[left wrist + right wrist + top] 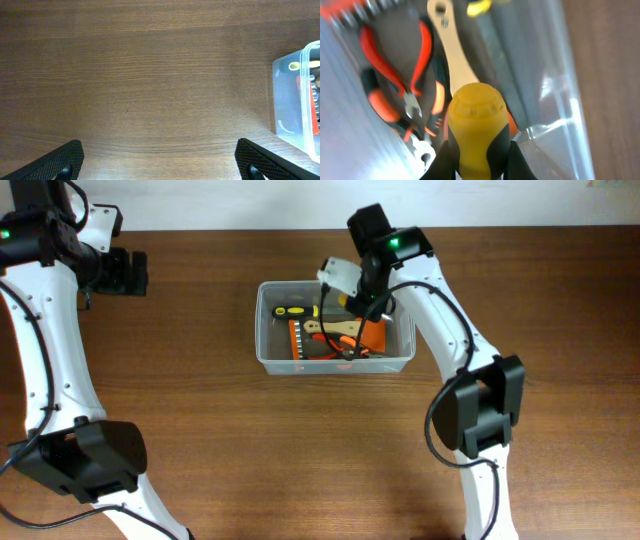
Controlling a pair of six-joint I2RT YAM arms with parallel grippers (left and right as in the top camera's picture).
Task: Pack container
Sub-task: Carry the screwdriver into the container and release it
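Packing looks nearly done. The container (272, 340) stands at the middle of the table (200, 440) and already holds pliers (422, 50) and a wrench (452, 55); I see no tool lying outside it. The right gripper (358, 300) hangs over it and seems to clamp a yellow screwdriver (476, 120), though its fingers are hardly visible; this tool is not yet put in. The left gripper (159, 152) is spread wide with nothing in it, well apart to the left. The container is clear plastic, rectangular, with rounded corners and a rim.
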